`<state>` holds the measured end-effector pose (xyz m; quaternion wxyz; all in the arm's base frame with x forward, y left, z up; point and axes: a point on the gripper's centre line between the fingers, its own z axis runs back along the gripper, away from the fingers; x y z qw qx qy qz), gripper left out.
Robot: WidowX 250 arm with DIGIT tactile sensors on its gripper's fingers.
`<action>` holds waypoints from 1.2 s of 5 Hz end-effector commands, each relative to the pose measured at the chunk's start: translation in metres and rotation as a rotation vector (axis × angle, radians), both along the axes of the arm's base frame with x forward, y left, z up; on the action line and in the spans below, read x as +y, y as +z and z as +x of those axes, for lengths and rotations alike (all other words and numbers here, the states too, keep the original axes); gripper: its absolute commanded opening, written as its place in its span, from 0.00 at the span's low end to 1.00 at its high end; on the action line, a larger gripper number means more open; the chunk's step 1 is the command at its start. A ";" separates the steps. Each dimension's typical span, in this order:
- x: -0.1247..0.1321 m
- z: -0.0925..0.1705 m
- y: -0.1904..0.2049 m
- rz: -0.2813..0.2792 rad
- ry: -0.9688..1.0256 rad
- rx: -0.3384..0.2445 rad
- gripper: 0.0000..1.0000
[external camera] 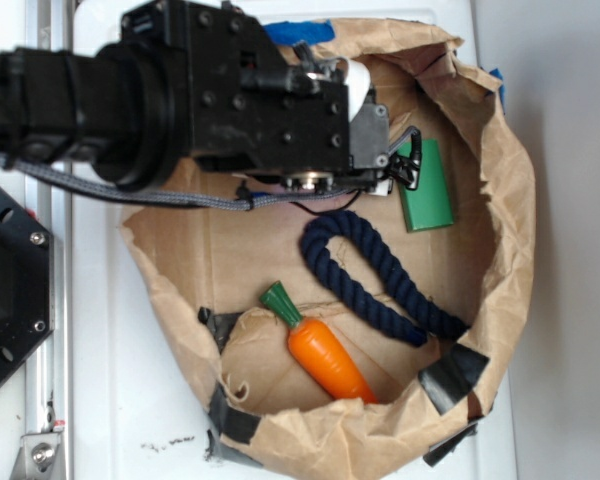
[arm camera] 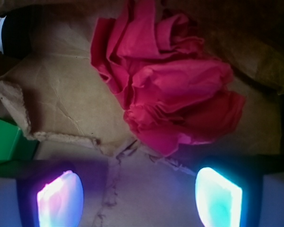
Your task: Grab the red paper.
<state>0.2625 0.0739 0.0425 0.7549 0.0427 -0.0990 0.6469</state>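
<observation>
in the exterior view the black robot arm (external camera: 130, 100) comes in from nine o'clock and reaches across the top of a crumpled brown paper bag (external camera: 510, 200) that lies opened out like a shallow bowl on the white worktop (external camera: 110, 390). patches of black tape (external camera: 450, 375) hold the bag's torn rim at five and seven o'clock. inside the bag, toward six o'clock, lies an orange toy carrot (external camera: 325, 358) with a green top pointing to eleven o'clock. just past it, toward the centre, a dark blue rope (external camera: 375, 275) is bent into a loop, its ends running toward four o'clock. at two o'clock a green block (external camera: 426, 190) lies flat on the bag floor, with the claw (external camera: 395, 165) to the left of it. the arm's body hides whatever lies under it in this view.

in the wrist view a sliver of the green block (arm camera: 2, 139) shows at nine o'clock beside a torn flap of brown paper. the claw's two fingertips (arm camera: 59, 198) glow at seven and five o'clock, spread wide apart with nothing between them, so the claw is open. the red paper (arm camera: 168, 85) sits from twelve to three o'clock, a wrinkled wad with rose-like folds resting on the bag floor, ahead of the fingertips and apart from them, nearer the right one.
</observation>
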 end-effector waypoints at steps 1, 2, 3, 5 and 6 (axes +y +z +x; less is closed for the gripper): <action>0.015 -0.005 0.007 0.018 0.059 -0.037 1.00; 0.016 -0.006 0.004 0.028 0.056 -0.033 1.00; 0.016 -0.004 0.003 0.035 0.057 -0.031 1.00; 0.017 0.001 -0.009 0.055 0.047 -0.014 1.00; 0.014 0.002 -0.014 0.064 0.039 -0.001 1.00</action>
